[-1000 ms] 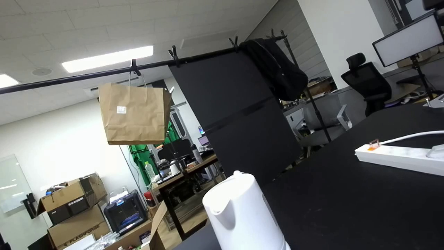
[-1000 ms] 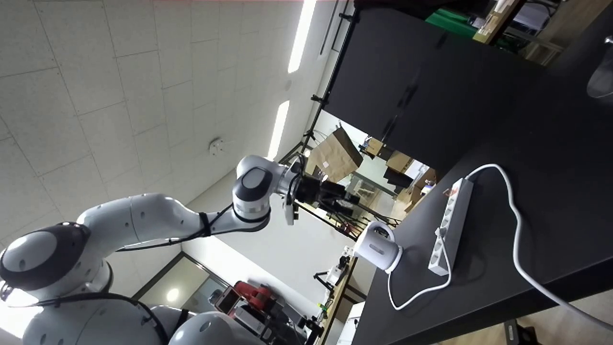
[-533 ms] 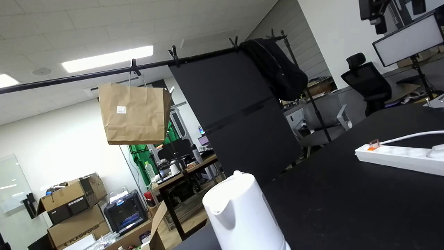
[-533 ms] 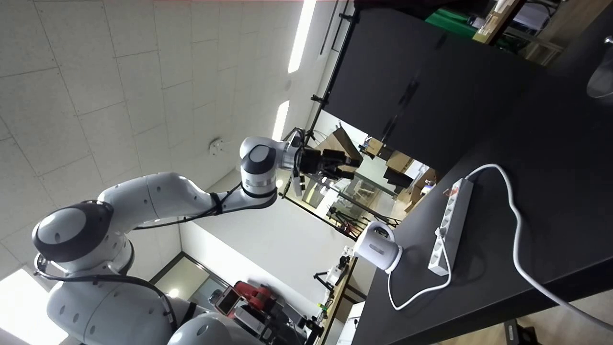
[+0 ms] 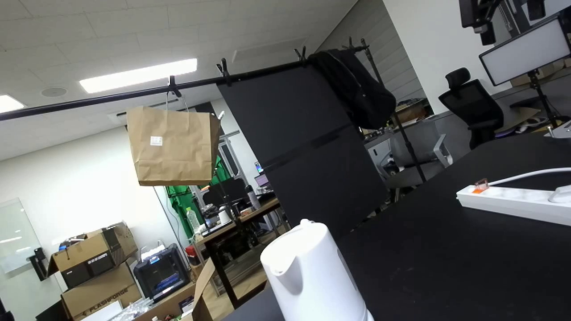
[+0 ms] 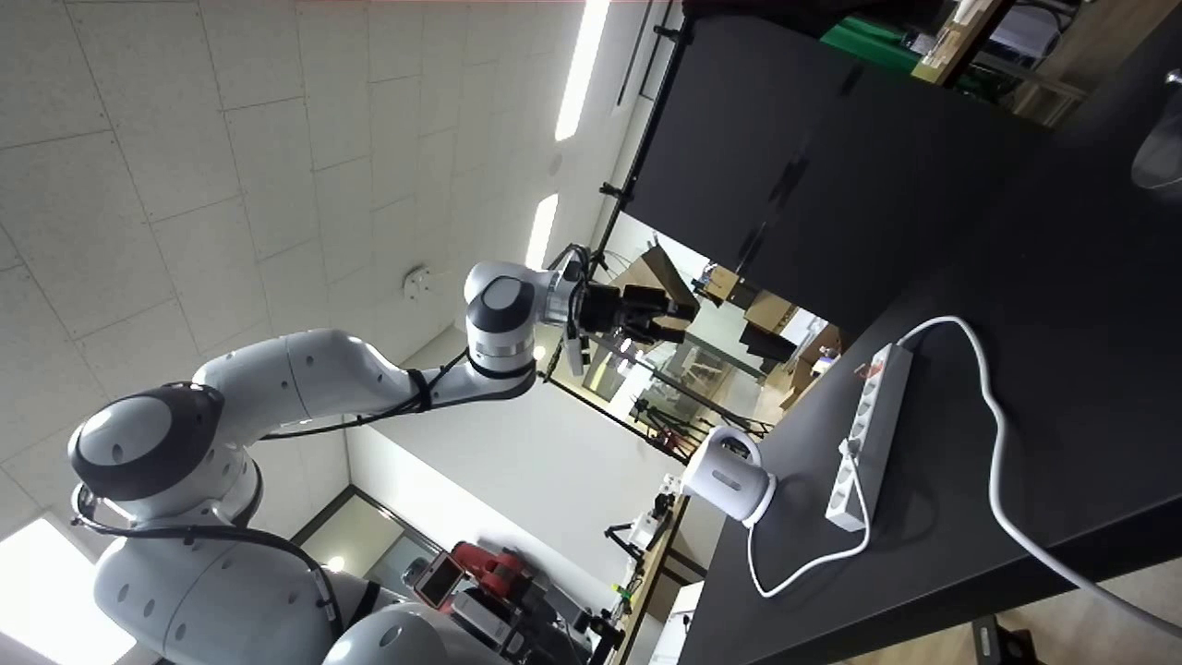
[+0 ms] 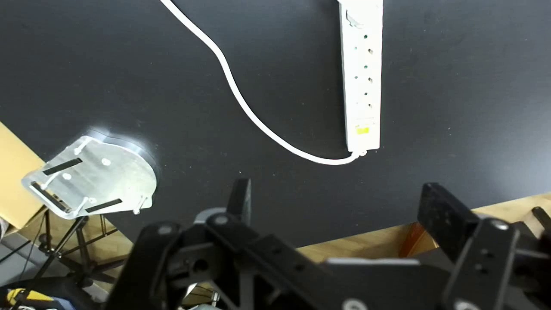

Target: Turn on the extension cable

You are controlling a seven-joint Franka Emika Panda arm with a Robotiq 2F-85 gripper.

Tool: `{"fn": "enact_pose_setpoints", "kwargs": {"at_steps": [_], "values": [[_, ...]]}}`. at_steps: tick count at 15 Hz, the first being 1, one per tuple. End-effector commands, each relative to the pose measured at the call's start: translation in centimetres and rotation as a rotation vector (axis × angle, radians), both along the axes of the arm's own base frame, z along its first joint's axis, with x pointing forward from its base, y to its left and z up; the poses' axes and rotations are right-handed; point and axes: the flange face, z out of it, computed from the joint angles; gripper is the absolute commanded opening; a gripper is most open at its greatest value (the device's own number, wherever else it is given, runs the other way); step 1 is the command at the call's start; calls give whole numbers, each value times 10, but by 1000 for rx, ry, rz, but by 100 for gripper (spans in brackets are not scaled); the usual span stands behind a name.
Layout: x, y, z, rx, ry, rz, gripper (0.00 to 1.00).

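Observation:
The extension cable, a long white power strip, lies on the black table in both exterior views (image 5: 517,204) (image 6: 870,441) and at the top of the wrist view (image 7: 363,82). Its small switch at one end looks orange-red in the exterior views (image 5: 481,187) (image 6: 869,369) and yellow in the wrist view (image 7: 362,130). Whether it is lit cannot be told. A white plug sits in the strip. My gripper (image 7: 335,188) is open with nothing between its fingers. In an exterior view it hangs high above the table (image 6: 683,324), well apart from the strip.
A white kettle (image 6: 727,476) stands beside the strip, its cord running to the plug; it is also in an exterior view (image 5: 314,272). The strip's white cord (image 7: 241,101) curves over the table. A metal plate piece (image 7: 103,176) lies near the table's edge (image 7: 344,237).
Since one second ago my gripper has risen, and its fingers have come into the top right of an exterior view. Over the last half second it barely moves. Strip and kettle are unchanged.

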Motion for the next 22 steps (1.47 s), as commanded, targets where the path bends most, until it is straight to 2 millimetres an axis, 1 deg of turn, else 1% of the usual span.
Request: {"fn": "enact_pose_setpoints", "kwargs": {"at_steps": [1, 2, 5, 7, 10, 11, 12, 13, 15, 17, 18, 20, 22], "values": [[0, 0, 0, 1, 1, 0, 100], [0, 0, 0, 1, 1, 0, 100], [27, -14, 7, -32, -63, 5, 100], [50, -24, 8, -64, -107, 12, 100], [90, -39, 4, -93, -153, 19, 99], [103, -42, 2, -97, -163, 23, 74], [117, -45, -2, -98, -168, 24, 74], [130, -47, -6, -97, -169, 23, 71], [157, -48, -18, -87, -160, 24, 54], [184, -41, -34, -74, -152, 30, 40], [195, -37, -40, -56, -141, 32, 32], [214, -25, -58, -2, -105, 34, 20], [227, -16, -76, 58, -41, 34, 6]]}}
